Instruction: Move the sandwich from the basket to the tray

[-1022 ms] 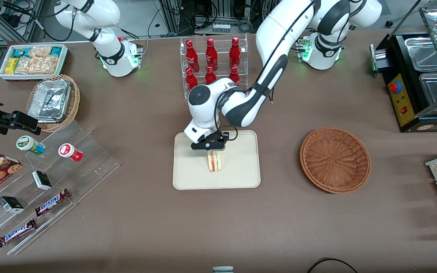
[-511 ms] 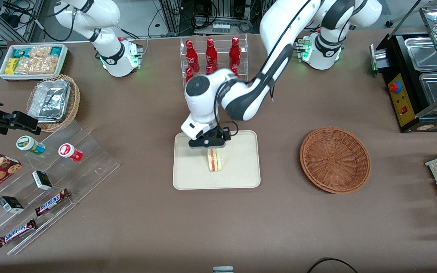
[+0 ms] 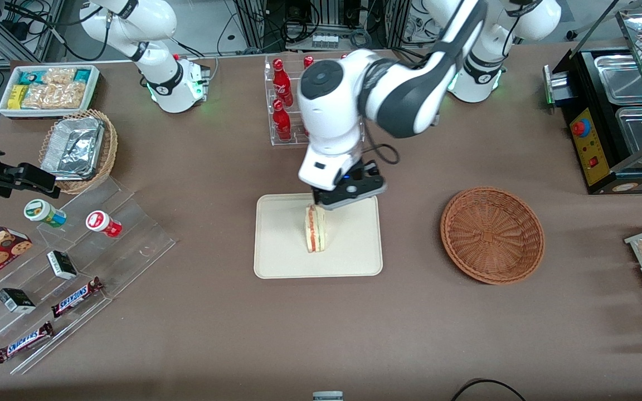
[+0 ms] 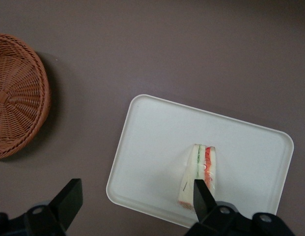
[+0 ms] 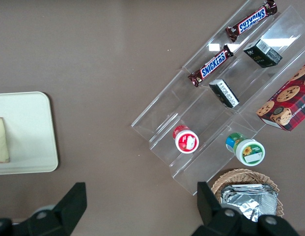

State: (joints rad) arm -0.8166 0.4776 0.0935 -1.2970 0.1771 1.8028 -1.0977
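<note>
Pretty much done imo: the sandwich (image 3: 315,229) stands on the tray (image 3: 282,262), and the basket (image 3: 492,234) sits empty well apart on the desk. The end effector (image 3: 349,192) hovers above the tray's edge, fingers spread, gripping nothing. Only parking the arm looks left.

I see even bright overhead light, sharp focus, a soft shadow hugging the basket (image 4: 17,96) off beside my gripper (image 4: 135,209), glare on acrylic shelves (image 5: 211,46).
</note>
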